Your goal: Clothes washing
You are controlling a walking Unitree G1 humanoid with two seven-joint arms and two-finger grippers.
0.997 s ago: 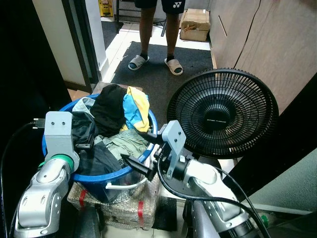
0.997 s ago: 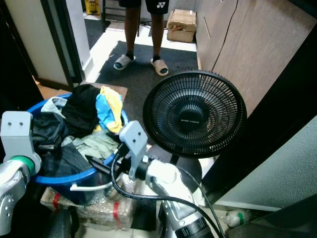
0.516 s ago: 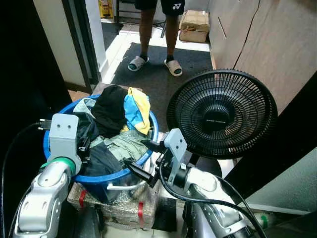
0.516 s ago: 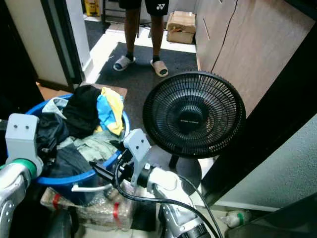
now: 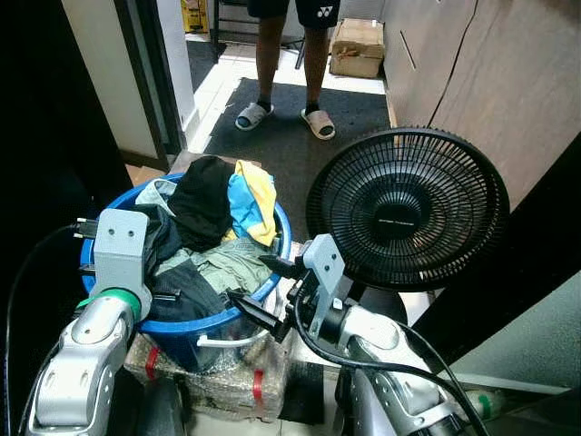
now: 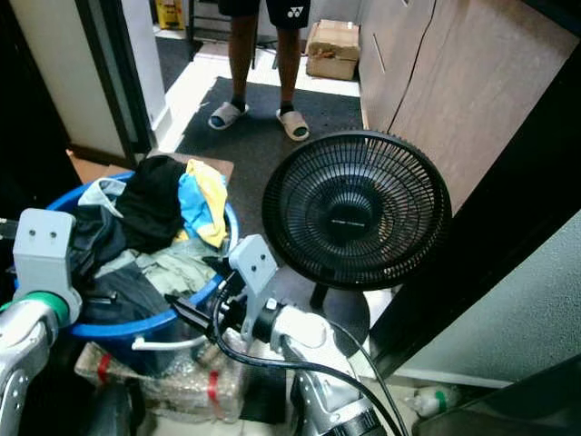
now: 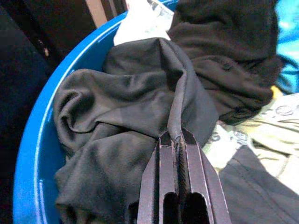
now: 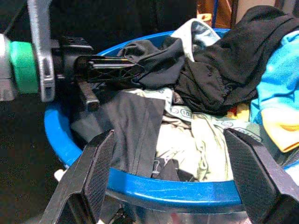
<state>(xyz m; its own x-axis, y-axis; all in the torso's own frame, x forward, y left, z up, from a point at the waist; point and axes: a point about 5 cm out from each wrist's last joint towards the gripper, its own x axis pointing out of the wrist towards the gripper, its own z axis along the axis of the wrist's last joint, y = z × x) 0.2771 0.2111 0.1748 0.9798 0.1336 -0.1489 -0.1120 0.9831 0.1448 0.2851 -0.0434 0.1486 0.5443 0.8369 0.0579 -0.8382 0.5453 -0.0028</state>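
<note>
Two eye views, same scene. Blue basin [image 5: 272, 238] sits on a plastic-wrapped bundle [image 5: 222, 368] on the floor, heaped with clothes: black garment [image 5: 201, 200] on top at the far side, blue-and-yellow garment [image 5: 250, 195] beside it toward the fan, pale green garment [image 5: 227, 263] nearer, dark grey garment [image 5: 163, 238] at the robot's left side of the heap. Left gripper [image 5: 156, 272] is at that left side of the basin, reaching into the grey cloth. Right gripper [image 5: 263, 291] is at the near-right rim, both black fingers reaching over the rim, spread wide, nothing between them. Black fan [image 5: 407, 207] stands just right of the basin. Dark mat [image 5: 290, 136] lies beyond; a person [image 5: 286, 54] in sandals stands at its far end, cardboard box [image 5: 356, 45] next to them by the wooden panel wall [image 5: 481, 82].

Left wrist view. Fingers [image 7: 161, 186] are pressed together, a fold of the dark grey garment [image 7: 126, 121] pinched between the tips. Cloth rises in a ridge to the pinch point. Blue basin wall [image 7: 32, 154] curves alongside; black garment [image 7: 224, 60] lies past the grey one.

Right wrist view. Fingers [image 8: 93, 172] are wide apart, reaching over the near rim of the basin [image 8: 163, 184]. Across the heap, the left gripper [image 8: 135, 70] is clamped on the grey cloth [image 8: 154, 58].
</note>
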